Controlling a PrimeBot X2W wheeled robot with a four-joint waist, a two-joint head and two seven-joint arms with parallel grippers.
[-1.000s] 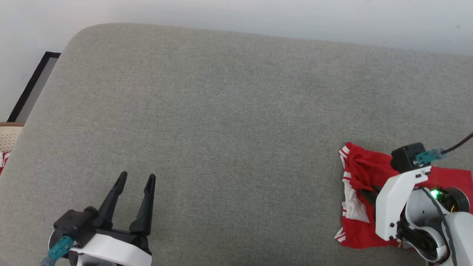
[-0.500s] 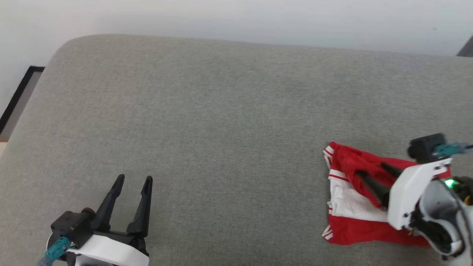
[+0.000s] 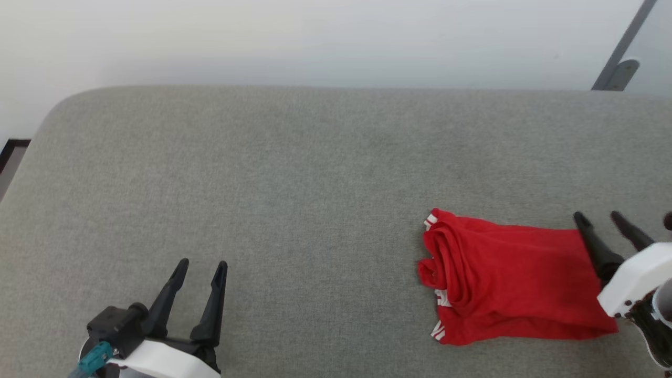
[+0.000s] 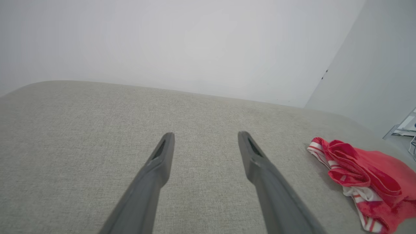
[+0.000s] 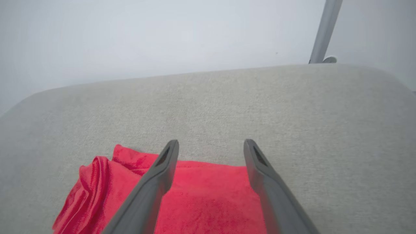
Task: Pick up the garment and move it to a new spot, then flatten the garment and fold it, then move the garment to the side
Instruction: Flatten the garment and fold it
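The garment [image 3: 512, 281] lies folded into a red bundle at the right of the grey cushion, white striped trim showing at its left edge. It also appears at the right of the left wrist view [image 4: 367, 182] and at the bottom of the right wrist view [image 5: 208, 201]. My right gripper [image 3: 598, 219] stands open at the garment's right edge, its fingers above the cloth with nothing between them. At the lower left, far from the cloth, my left gripper [image 3: 202, 265] is open and empty over bare cushion.
The grey cushion [image 3: 294, 184] spans the view, rounded at its far left corner, against a pale wall. A grey metal post [image 3: 619, 52] rises behind its far right corner. A dark-framed panel [image 3: 8, 155] sits past the left edge.
My right gripper opened and let go of the garment, then drew back to its right edge. The garment now lies flat and folded. The head camera turned rightward; the left arm stayed put.
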